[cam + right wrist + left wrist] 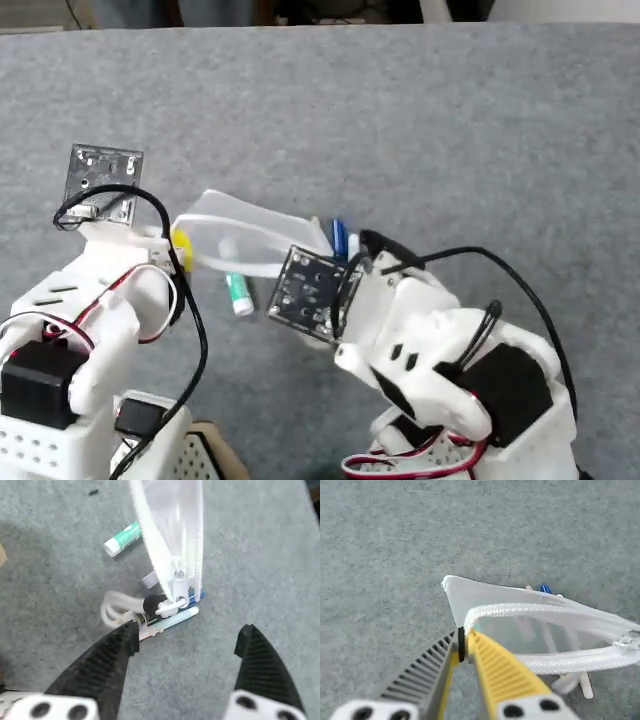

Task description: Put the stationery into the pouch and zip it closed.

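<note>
A clear pouch [245, 235] with a white zipper lies mid-table, its mouth open. My left gripper [463, 647] is shut on the pouch's zipper end [470, 617], holding the pouch [530, 625] up. My right gripper [187, 635] hangs open above the zipper slider [176, 582] at the pouch's [170, 520] other end. A green-and-white glue stick [239, 293] lies on the table beside the pouch, also the glue stick [122, 538] in the right wrist view. Blue and white pens [340, 238] lie by the slider end, pens [175, 620] under the zipper pull.
Grey felt table surface [450, 120] stretches free behind and to the right. A clear looped strap [115, 607] lies beside the pens. The left arm's body [80, 330] and right arm's body [450, 370] crowd the front edge.
</note>
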You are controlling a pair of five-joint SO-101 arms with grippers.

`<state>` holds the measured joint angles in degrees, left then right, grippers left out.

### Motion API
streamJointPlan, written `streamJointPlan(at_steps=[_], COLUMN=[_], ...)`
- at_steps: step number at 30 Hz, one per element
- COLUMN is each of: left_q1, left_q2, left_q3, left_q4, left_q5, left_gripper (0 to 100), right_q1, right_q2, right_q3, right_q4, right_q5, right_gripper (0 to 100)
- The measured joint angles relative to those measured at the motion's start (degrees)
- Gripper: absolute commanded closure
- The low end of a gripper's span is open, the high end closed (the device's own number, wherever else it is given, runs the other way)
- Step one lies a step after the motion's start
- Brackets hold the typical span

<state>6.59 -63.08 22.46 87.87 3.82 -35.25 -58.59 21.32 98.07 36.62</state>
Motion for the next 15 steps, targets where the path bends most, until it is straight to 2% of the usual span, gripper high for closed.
streamJointPlan(at_steps=[8, 15], left_q1=[-2.02, -2.20], left_q2=[0.00, 0.00], left_q3=[0.00, 0.00], left_q4=[0.00, 0.00], left_q5=[0.00, 0.00], left_gripper=[97, 97], right_q1=[-0.26, -3.16], right_q2=[0.62, 0.62], right_q3=[11.96, 15.65], right_q4=[-11.60, -19.52], right_q5=[1.76, 1.76], right_gripper=[68.0, 68.0])
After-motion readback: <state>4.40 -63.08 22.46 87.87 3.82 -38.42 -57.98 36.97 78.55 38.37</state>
